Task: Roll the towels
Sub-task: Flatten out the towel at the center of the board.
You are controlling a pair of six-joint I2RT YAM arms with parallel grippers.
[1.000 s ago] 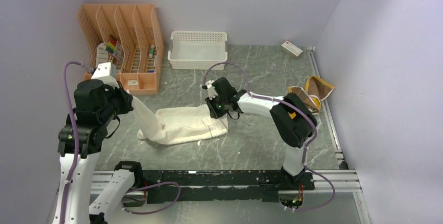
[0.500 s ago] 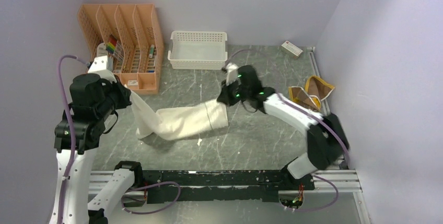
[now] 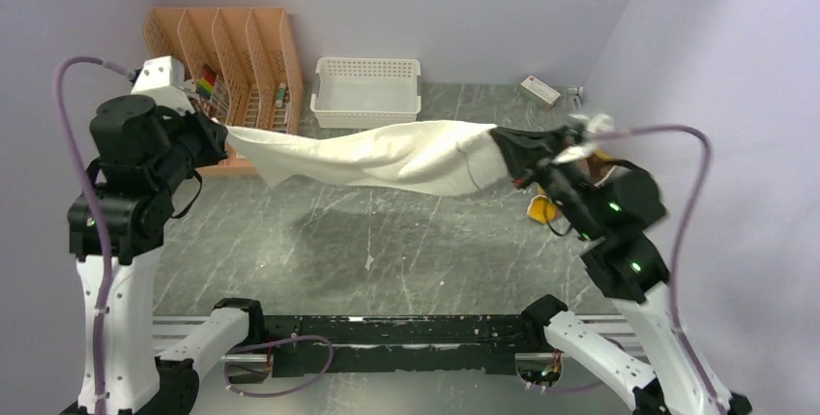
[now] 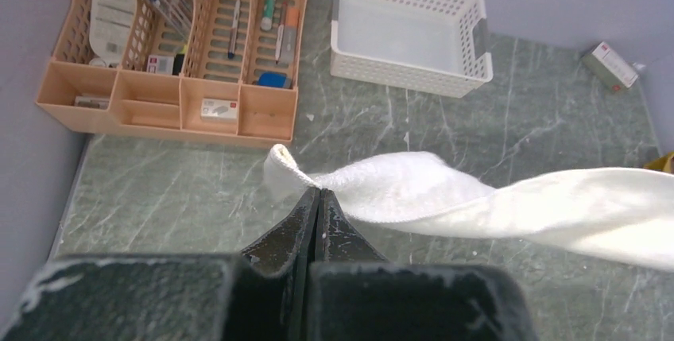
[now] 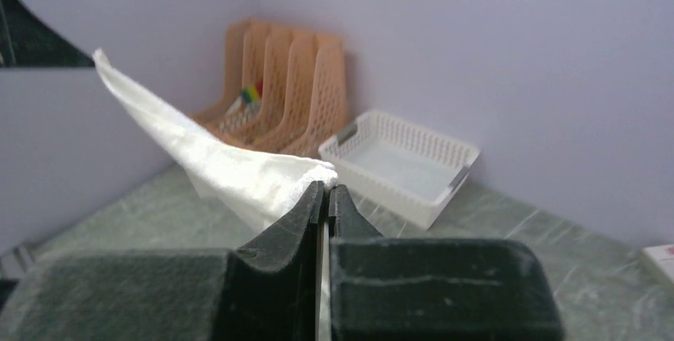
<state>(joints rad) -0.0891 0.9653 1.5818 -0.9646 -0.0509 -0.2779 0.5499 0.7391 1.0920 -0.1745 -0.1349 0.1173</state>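
Observation:
The white towel (image 3: 372, 156) hangs stretched in the air above the table between both grippers. My left gripper (image 3: 224, 138) is shut on its left end; in the left wrist view the jaws (image 4: 318, 194) pinch a corner of the towel (image 4: 477, 206). My right gripper (image 3: 498, 149) is shut on its right end, and the right wrist view shows the towel (image 5: 230, 168) pinched at the fingertips (image 5: 326, 188). The brown and yellow towel (image 3: 538, 208) lies at the right table edge, mostly hidden behind the right arm.
A white lattice basket (image 3: 366, 92) stands at the back middle. An orange file organiser (image 3: 224, 72) with pens and cards stands at the back left. A small box (image 3: 540, 91) lies at the back right. A rail runs along the near edge (image 3: 406, 330).
Both arms have lifted the white towel off the table and pulled it apart. The right gripper swung far to the right and up, the left gripper rose to the back left.

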